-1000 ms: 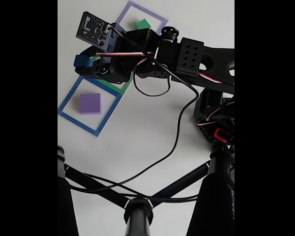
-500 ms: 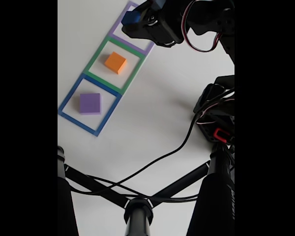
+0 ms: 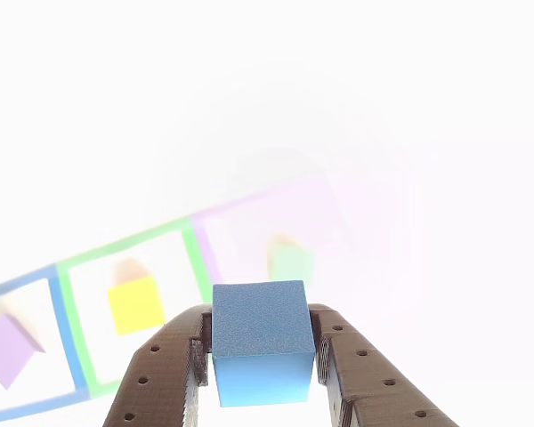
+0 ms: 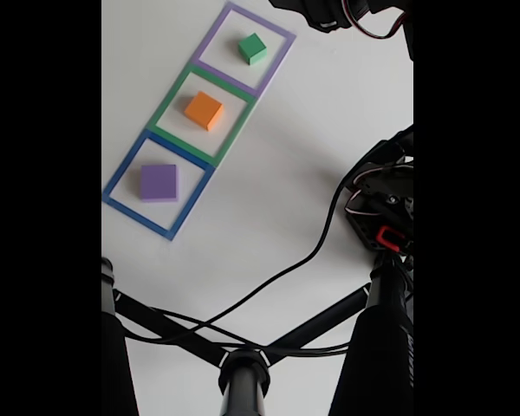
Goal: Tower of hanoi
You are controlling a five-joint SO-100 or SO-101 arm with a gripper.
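**Blocks, outlines and claw on the white surface**

1. Blue cube point(image 3: 260, 342): the smallest block, pinched between the two brown, hole-studded fingers point(image 3: 160, 378) of the claw point(image 3: 260, 374) in the other view, raised above the surface with the row of squares below and behind it. Its faces are plain and matte, with no lettering.

2. Green block point(image 4: 252, 48): small, resting inside the purple square outline point(image 4: 210, 39) at the far end of the row in the fixed view. In the other view it shows washed out just behind the cube.

3. Orange-yellow block point(image 4: 204, 110): medium, inside the green square outline point(image 4: 168, 108), the middle one.

4. Purple block point(image 4: 159, 182): the largest, inside the blue square outline point(image 4: 121, 169) at the near end.

5. White surface point(image 4: 269, 208): carries the three outlines, which sit edge to edge in a diagonal row (each holds one block, none stacked).

6. Arm point(image 4: 381, 212): dark body at the right edge of the fixed view, with a red part and a black cable point(image 4: 308, 256) looping across the surface.

7. Black tripod legs point(image 4: 243, 368): across the lower part of the fixed view.

No brand, label or readable writing can be made out on any item.
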